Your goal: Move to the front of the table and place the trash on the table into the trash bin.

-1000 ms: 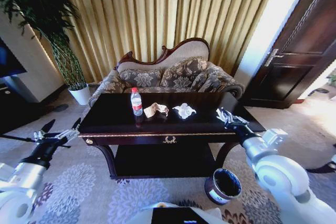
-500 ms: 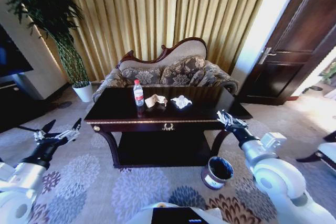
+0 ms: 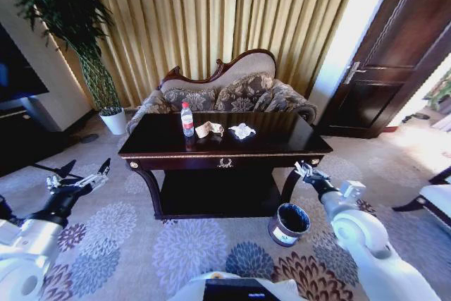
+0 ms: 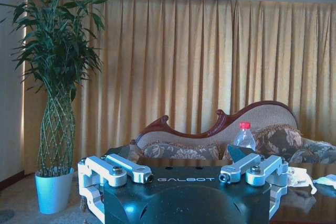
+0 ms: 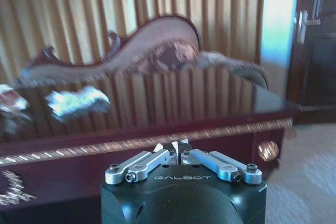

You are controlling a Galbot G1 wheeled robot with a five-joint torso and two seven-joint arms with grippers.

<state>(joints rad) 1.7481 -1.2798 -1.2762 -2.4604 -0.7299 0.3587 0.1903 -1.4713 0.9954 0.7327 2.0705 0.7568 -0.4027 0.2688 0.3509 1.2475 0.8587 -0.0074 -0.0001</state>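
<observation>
Worktop (image 3: 282,142): dark glossy wood, gold edge trim, gold drawer ornament.
Bottle (image 3: 187,119): clear, red cap, red label.
Paper wad (image 3: 208,130): tan.
Tissue (image 3: 242,130): white.
Trash bin (image 3: 288,223): dark brown, pale label band, black inside.
Carpet (image 3: 183,252): grey, purple floral medallions.
Curtains (image 3: 211,19): gold, vertical pleats.
Sofa (image 3: 232,93): brown floral upholstery, dark wood frame.
Plant pot (image 3: 113,121): white.

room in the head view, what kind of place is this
Probably a hotel suite lounge or a formal sitting room: an ornate carved sofa against full gold curtains, a glossy dark table with gold trim on patterned floral carpet, and a tall potted plant in the corner.
</observation>
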